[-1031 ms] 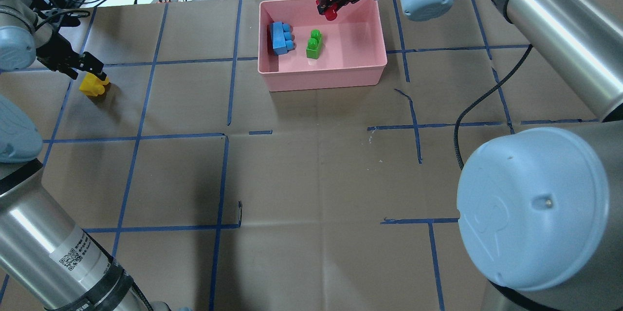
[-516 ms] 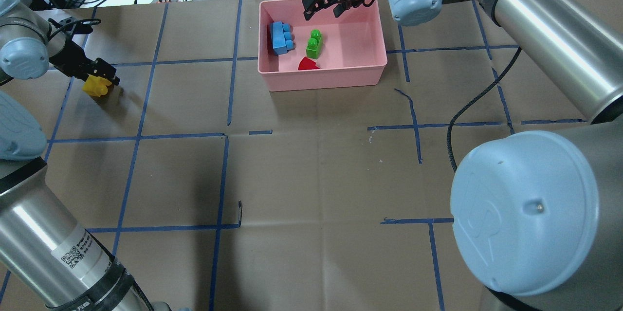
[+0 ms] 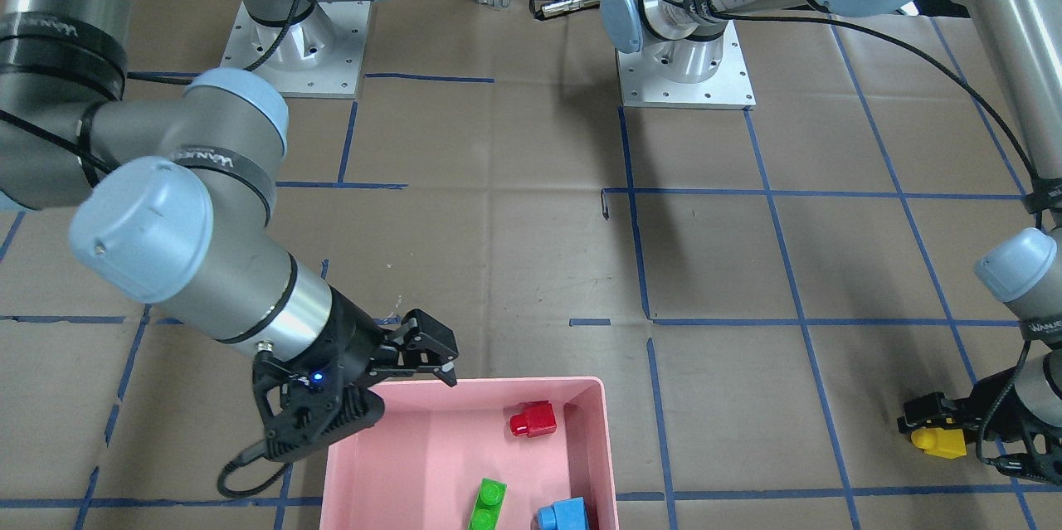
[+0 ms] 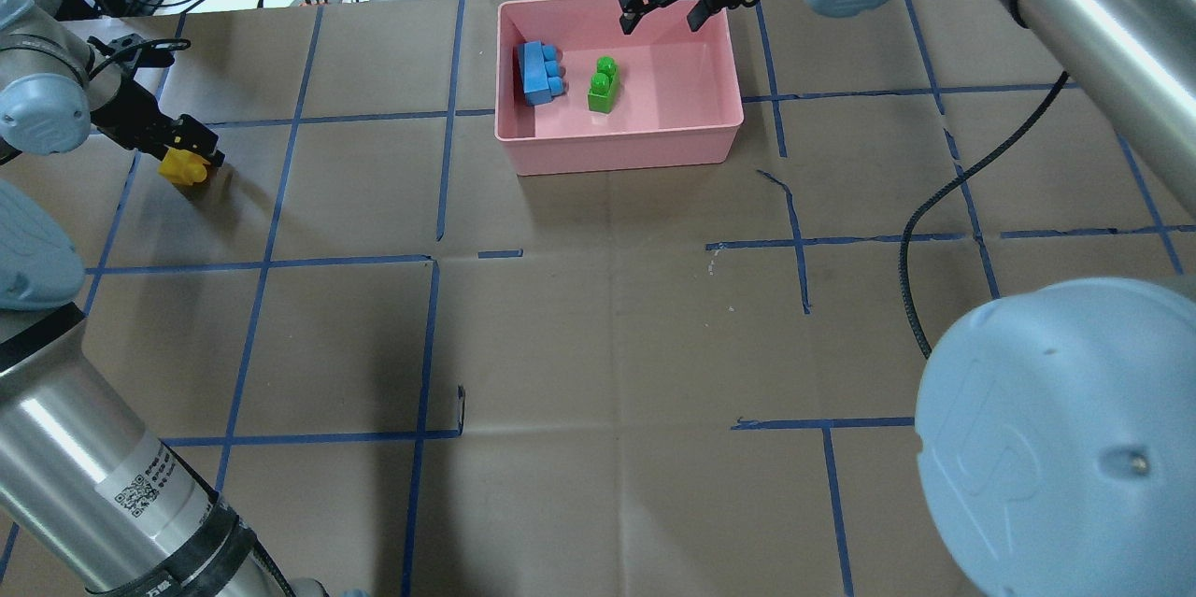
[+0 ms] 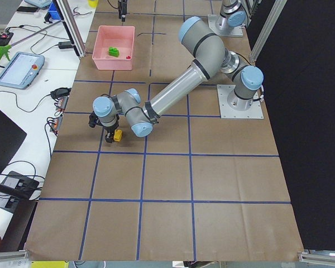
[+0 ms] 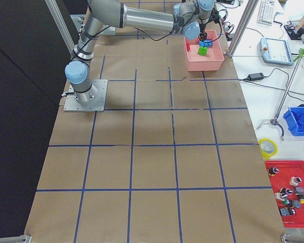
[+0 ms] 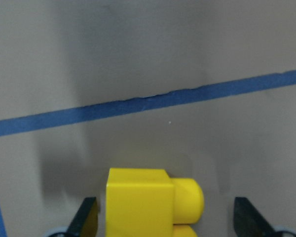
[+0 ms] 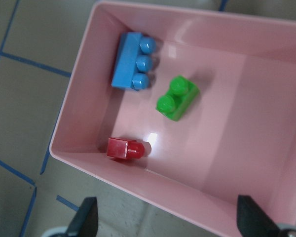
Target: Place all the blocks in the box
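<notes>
Yellow block [image 7: 138, 197] lies on its side between the parted fingers of the left gripper [image 7: 167, 219], near the bench's left edge; the right gripper [image 4: 661, 18] hangs released above the far-edge box [image 4: 621, 153].

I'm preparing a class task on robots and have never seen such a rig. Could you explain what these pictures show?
This is one robot: two jointed arms bolted to a table, each ending in a two-finger gripper. One picture looks down from behind the robot, one faces it from across the table, two look along the table from its ends, and two come from cameras on the wrists. In the pink box lie a blue block, a green block and a red block. The right gripper hangs open and empty above the box. The left gripper is open around a yellow block that rests on the table.
</notes>
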`<action>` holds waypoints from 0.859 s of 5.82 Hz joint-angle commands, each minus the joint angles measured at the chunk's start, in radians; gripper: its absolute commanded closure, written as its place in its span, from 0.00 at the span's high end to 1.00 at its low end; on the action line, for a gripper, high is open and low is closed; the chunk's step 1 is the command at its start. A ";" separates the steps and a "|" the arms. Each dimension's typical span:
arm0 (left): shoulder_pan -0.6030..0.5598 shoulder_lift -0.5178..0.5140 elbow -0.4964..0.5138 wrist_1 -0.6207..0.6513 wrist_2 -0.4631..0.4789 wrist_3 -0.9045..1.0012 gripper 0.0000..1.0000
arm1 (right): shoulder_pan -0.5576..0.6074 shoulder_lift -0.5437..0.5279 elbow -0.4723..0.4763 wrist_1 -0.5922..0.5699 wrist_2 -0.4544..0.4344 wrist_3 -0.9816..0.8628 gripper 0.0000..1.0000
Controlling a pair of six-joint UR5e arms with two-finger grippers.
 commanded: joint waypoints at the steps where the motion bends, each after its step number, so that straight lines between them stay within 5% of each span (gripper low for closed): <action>1: 0.004 0.004 -0.021 0.004 0.007 0.016 0.69 | -0.066 -0.137 0.032 0.243 -0.133 -0.035 1.00; 3: 0.007 0.007 -0.006 0.005 0.010 0.016 0.37 | -0.061 -0.264 0.037 0.476 -0.197 -0.023 1.00; 5: 0.007 0.042 0.008 0.007 0.050 0.014 0.32 | -0.061 -0.330 0.040 0.514 -0.200 -0.021 1.00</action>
